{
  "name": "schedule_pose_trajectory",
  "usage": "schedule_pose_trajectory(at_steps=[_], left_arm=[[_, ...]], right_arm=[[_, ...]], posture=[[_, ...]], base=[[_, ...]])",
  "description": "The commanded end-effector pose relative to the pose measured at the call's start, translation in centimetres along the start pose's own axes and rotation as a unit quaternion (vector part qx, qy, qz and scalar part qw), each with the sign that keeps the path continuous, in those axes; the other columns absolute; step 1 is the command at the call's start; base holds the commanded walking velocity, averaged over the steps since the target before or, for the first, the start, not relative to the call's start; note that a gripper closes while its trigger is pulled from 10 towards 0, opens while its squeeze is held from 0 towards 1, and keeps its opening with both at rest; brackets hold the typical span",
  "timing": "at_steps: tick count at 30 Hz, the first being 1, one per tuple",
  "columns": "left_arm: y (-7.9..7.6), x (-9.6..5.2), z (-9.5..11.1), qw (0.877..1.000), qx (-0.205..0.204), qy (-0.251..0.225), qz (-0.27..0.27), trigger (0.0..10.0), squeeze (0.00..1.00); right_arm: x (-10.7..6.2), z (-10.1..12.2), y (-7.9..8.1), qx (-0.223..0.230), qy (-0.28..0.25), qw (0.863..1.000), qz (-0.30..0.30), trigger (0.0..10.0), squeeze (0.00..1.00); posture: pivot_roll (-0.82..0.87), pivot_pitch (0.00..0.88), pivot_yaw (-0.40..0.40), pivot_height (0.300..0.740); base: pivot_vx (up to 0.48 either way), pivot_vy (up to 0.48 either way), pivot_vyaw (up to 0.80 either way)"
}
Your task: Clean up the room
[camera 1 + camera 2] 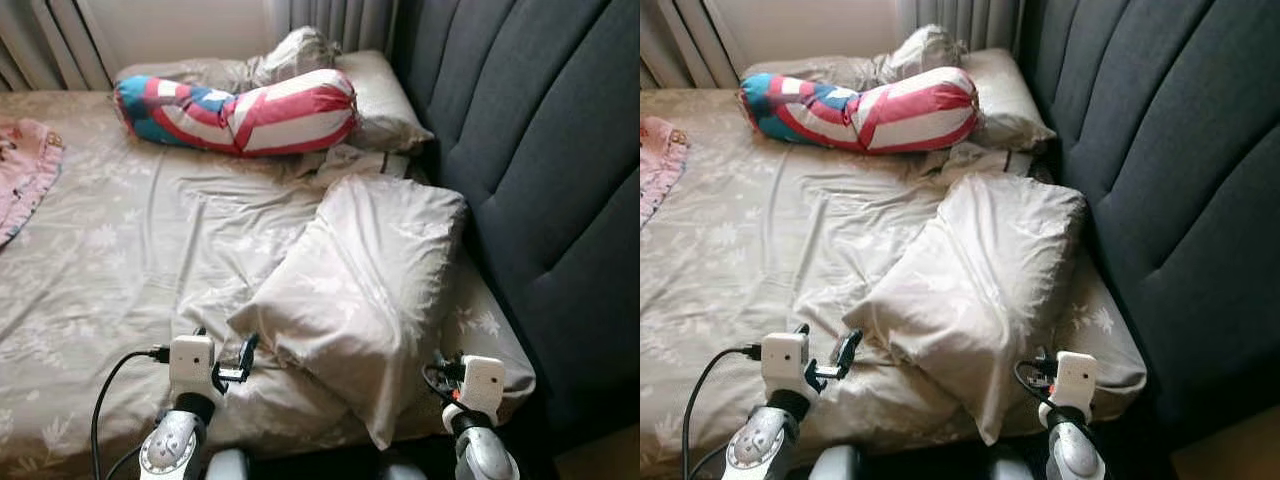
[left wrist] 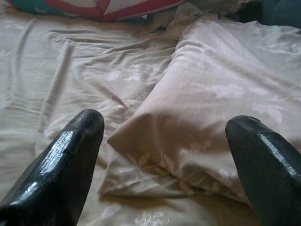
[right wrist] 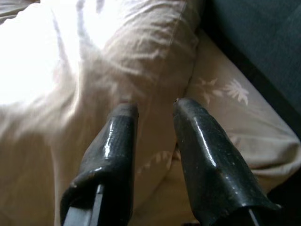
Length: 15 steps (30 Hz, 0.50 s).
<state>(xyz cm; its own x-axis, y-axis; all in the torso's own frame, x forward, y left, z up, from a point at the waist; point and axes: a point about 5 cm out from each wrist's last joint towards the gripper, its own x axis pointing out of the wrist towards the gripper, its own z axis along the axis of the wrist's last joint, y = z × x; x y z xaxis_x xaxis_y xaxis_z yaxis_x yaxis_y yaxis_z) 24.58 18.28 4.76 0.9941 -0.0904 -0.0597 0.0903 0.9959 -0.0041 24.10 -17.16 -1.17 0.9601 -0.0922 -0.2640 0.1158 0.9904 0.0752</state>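
A large beige floral pillow (image 1: 365, 270) lies slanted on the near right part of the bed (image 1: 120, 260), its lower corner hanging over the front edge. My left gripper (image 1: 240, 362) hovers just left of the pillow's near corner, and in the left wrist view it (image 2: 165, 121) is open wide with the corner between the spread fingers. My right gripper (image 1: 438, 370) sits at the pillow's right near edge. The right wrist view has that gripper (image 3: 155, 108) open by a narrow gap, tips against the pillow's seam.
A red, white and blue striped bolster (image 1: 240, 110) lies across the back of the bed, with a second beige pillow (image 1: 385, 100) and crumpled cloth (image 1: 295, 50) behind it. A pink blanket (image 1: 25, 165) lies at the left edge. The dark grey padded headboard (image 1: 540, 150) rises along the right.
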Motion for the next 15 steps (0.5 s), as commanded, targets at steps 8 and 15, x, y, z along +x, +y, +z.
schedule_pose_trajectory(at_steps=[8, 15], left_arm=[[-0.11, -0.08, -0.27, 1.0, -0.007, 0.009, -0.005, 10.0, 0.0], [-0.09, -0.06, -0.35, 1.0, -0.008, 0.011, -0.004, 10.0, 0.0]], right_arm=[[-0.2, -0.17, 0.14, -0.001, 0.001, 1.0, 0.007, 10.0, 0.0], [-0.25, -0.24, 0.48, -0.009, 0.002, 1.0, 0.02, 10.0, 0.0]], posture=[[-0.04, 0.069, -0.054, 0.624], [-0.04, 0.07, -0.054, 0.624]], base=[[0.0, 0.0, 0.0], [0.0, 0.0, 0.0]])
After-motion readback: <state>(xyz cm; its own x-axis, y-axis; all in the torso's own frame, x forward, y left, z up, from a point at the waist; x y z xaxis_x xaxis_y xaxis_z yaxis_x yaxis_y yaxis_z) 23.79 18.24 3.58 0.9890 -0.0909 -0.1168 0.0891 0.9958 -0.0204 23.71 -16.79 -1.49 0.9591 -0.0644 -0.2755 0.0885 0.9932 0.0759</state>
